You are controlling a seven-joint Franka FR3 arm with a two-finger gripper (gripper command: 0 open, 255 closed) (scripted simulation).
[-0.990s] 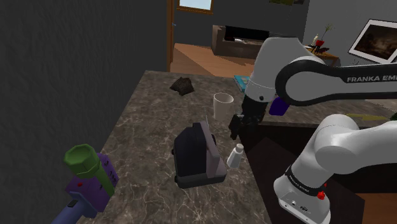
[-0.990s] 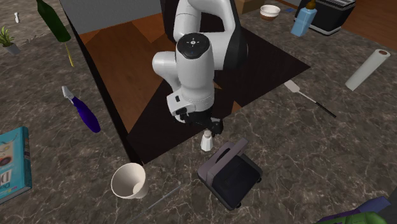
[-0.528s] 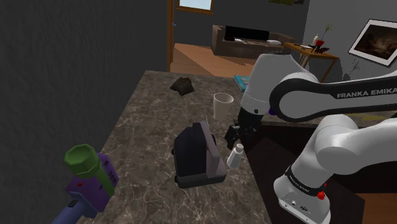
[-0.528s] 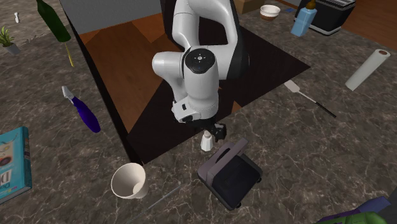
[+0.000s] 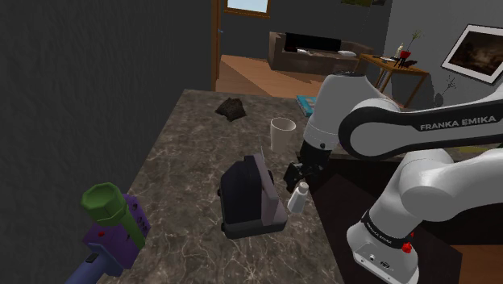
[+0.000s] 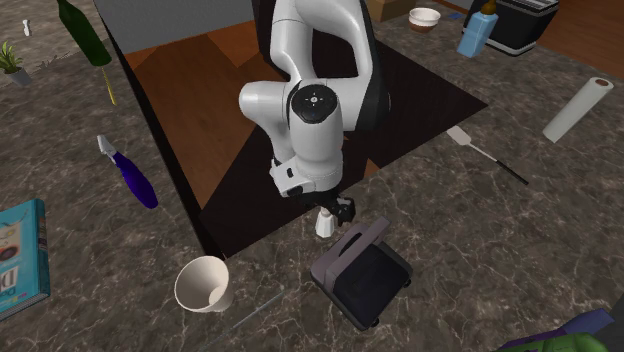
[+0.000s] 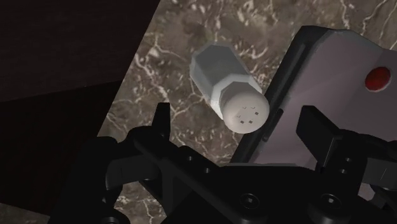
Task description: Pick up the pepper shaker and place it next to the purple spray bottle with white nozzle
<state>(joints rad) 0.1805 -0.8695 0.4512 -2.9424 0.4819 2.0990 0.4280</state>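
Gripper [image 7: 236,118]: right over the shaker, fingers wide apart, holding nothing.
Pepper shaker [image 7: 228,86]: white, standing at the marble counter's [image 5: 185,145] edge, just beside a dark box [image 5: 246,194].
Cup [image 5: 282,133]: white, farther back.
Purple spray bottle [image 6: 133,177]: well apart from the shaker.

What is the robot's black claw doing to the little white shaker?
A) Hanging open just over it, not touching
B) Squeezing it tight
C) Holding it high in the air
A: the gripper has its fingers spread apart with the shaker untouched between them, standing on the marble counter.
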